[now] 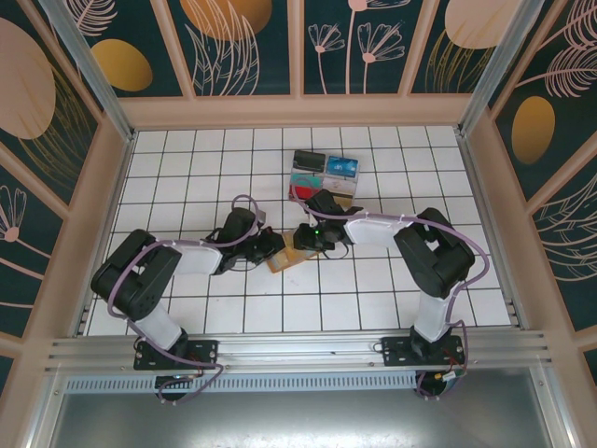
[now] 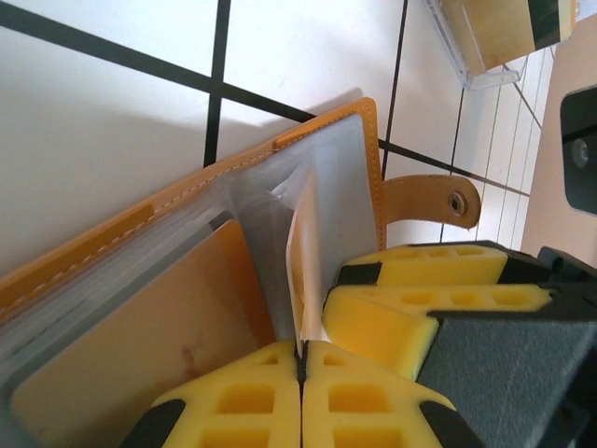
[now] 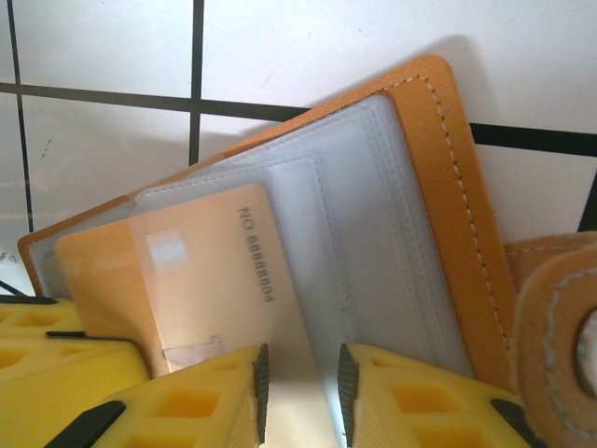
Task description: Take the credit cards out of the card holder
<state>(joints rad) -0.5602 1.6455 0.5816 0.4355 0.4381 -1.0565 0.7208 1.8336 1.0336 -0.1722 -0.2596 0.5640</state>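
At the centre of the white tiled table (image 1: 401, 280) lies one card holder (image 1: 283, 264), opened flat, with two grippers meeting over it. The holder is tan-orange leather with pale stitching along a rounded edge. It has grey translucent plastic pockets inside and one strap tab (image 2: 431, 199) with a small metal snap. Two cards (image 3: 224, 280) can be counted in the holder: thin, rectangular, gold-tan, round-cornered, one with a printed number on its face, seen through a clear sleeve. Each gripper has two blocky yellow pads with square recesses. The left gripper (image 2: 300, 373) is at the holder's left side, its pads pressed together on a thin gold-tan card that stands up from the spine. The right gripper (image 3: 300, 397) is at the holder's right edge with its jaws a narrow gap apart. The numbered card's lower edge runs into that gap, but the pads do not grip it. Farther back stands one clear tray (image 2: 466, 73) of card stacks, too small to count, well apart from both grippers.
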